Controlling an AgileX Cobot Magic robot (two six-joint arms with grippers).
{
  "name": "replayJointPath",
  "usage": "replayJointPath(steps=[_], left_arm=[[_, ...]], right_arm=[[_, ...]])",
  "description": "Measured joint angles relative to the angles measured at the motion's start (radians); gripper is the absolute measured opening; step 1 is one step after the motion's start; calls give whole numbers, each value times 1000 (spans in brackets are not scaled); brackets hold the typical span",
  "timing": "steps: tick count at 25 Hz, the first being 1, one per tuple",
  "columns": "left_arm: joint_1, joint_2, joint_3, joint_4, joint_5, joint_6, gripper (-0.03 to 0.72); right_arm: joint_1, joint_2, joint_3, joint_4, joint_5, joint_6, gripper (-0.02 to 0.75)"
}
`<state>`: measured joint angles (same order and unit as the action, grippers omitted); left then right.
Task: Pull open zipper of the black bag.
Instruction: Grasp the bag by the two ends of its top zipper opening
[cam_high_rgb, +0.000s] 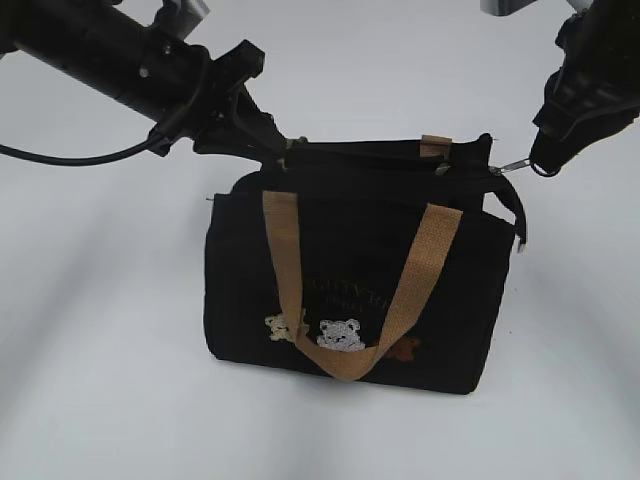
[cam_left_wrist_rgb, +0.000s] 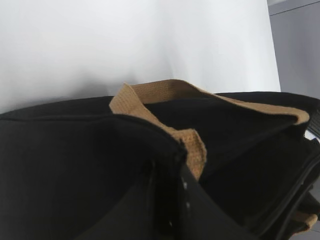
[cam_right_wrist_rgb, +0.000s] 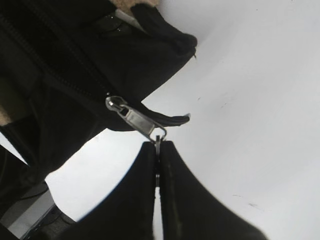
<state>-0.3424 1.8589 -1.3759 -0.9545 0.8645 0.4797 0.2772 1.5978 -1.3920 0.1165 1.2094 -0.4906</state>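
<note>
Black fabric, soft: the black bag is sitting mid-table, likely sagging under pull. Right gripper is pinching the zipper pull tab, the sensible hold; left gripper is clamping the bag's opposite top end

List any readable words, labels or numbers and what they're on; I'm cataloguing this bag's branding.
Faint lettering on the front of the black bag, above the bear patches: two lines, too blurred to read.
No other words, numbers or signs are visible in any view.
</note>
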Motion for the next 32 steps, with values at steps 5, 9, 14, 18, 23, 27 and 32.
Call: replayJointPath(steps=[5, 9, 14, 18, 23, 27, 32], left_arm=[[0, 0, 0, 2, 0, 0, 31], [0, 0, 0, 2, 0, 0, 34], [0, 0, 0, 2, -1, 0, 43], [0, 0, 0, 2, -1, 0, 56], [0, -26, 0, 41, 12, 0, 148], [0, -99, -1, 171, 49, 0, 347], [0, -221, -1, 333, 198, -77, 430]], right_arm=[[-4, 0, 0, 15, 3, 5, -1], [-5, 0, 0, 7, 4, 44, -1], [-5, 0, 0, -29, 5, 105, -1], [-5, 0, 0, -48, 5, 153, -1], [-5, 0, 0, -44, 6, 186, 99], [-5, -28, 0, -44, 6, 239, 414], [-5, -122, 38, 8, 7, 256, 562]])
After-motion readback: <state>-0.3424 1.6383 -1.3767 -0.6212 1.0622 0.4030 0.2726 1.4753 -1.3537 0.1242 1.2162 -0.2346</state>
